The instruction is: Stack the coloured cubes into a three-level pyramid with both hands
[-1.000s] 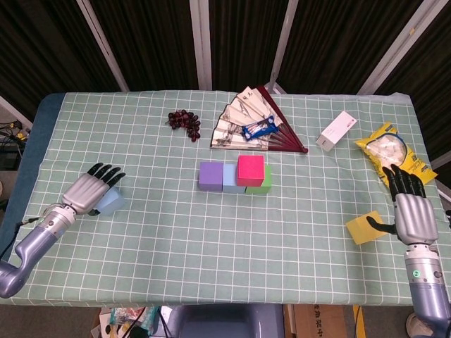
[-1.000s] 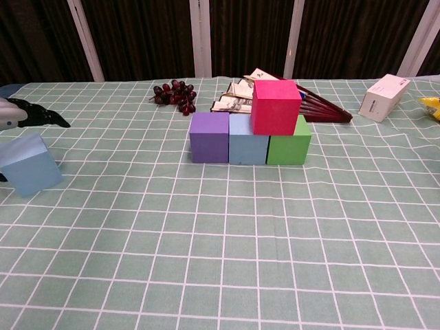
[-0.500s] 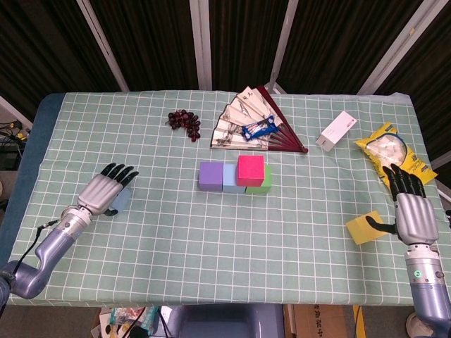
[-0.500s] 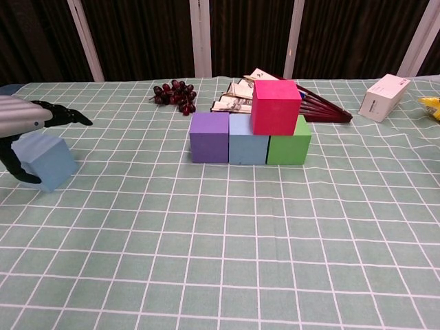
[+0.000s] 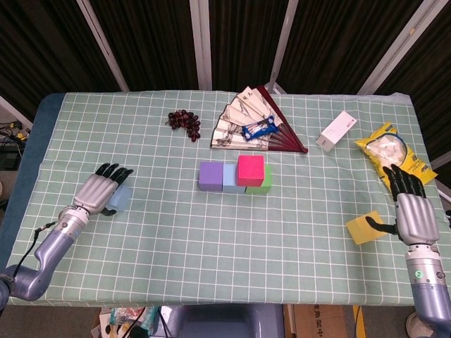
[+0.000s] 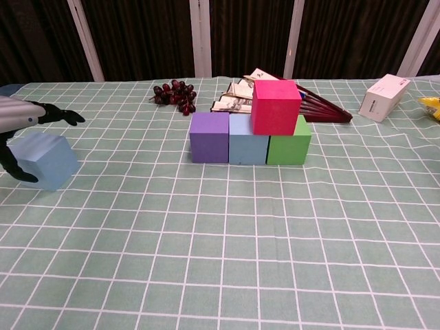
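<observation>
In the middle of the table a purple cube [image 5: 210, 176], a pale blue cube [image 5: 230, 182] and a green cube [image 5: 263, 182] stand in a row, with a pink cube [image 5: 250, 169] on top towards the right. The stack shows in the chest view too: purple cube [image 6: 209, 137], pink cube [image 6: 276, 106]. At the left, my left hand [image 5: 99, 189] holds a light blue cube [image 5: 120, 198], thumb against its side and fingers [image 6: 56, 114] stretched over the top of the light blue cube [image 6: 45, 160]. My right hand [image 5: 410, 210] lies open at the right edge, thumb touching a yellow cube [image 5: 361, 228].
Behind the stack lie a spread paper fan [image 5: 252, 125] with a blue object on it and a bunch of dark grapes [image 5: 184, 121]. A white box [image 5: 336, 130] and a yellow snack bag [image 5: 392, 151] sit at the back right. A green checked cloth [image 5: 211, 253] covers the table.
My left hand closed around the light blue cube and shifted it a little to the right. The right hand and the stack have not moved.
</observation>
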`<state>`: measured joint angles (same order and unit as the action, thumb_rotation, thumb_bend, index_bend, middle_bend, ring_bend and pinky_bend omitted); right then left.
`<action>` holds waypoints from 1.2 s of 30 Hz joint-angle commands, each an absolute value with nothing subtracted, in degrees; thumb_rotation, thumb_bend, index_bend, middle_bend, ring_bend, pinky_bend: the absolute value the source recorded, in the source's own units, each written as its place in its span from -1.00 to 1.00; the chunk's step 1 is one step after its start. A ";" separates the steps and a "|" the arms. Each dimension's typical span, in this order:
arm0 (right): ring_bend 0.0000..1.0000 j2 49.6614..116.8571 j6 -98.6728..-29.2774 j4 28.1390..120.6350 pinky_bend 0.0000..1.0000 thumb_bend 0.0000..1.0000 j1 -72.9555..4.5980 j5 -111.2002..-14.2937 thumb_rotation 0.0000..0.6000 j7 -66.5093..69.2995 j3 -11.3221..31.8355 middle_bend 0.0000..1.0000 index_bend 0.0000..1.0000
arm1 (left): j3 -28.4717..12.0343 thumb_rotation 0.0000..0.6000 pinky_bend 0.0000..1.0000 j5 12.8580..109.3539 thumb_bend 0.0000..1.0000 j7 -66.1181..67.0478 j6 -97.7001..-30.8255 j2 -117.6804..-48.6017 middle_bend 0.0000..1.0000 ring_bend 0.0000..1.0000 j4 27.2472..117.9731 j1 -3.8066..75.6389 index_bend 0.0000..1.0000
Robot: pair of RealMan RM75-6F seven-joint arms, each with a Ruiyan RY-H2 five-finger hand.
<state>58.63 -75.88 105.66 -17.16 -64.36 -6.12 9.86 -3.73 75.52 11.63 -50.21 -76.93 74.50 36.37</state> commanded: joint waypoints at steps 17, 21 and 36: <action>-1.00 59.14 -74.93 105.61 -1.00 -0.64 -16.78 -64.14 1.00 -7.15 10.15 -0.99 -1.00 | -2.30 1.00 -0.87 79.21 -0.53 4.16 -49.35 -74.35 -0.42 -0.90 72.14 36.78 -1.00; -1.00 59.17 -74.81 105.64 -1.00 -0.64 -16.68 -64.06 1.00 -7.17 10.27 -0.99 -1.00 | -2.15 1.00 -0.87 79.49 -0.35 3.57 -49.30 -74.54 -0.29 -0.89 71.59 36.87 -1.00; -1.00 59.14 -74.46 105.95 -1.00 -0.64 -16.42 -64.69 1.00 -7.01 10.56 -0.99 -1.00 | -5.33 1.00 -0.85 76.73 -0.27 5.76 -50.81 -70.35 -0.22 -0.85 79.74 37.72 -1.00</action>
<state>59.15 -74.47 105.94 -16.42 -64.67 -7.02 10.55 -4.18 77.92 4.41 -50.84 -71.96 77.18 37.11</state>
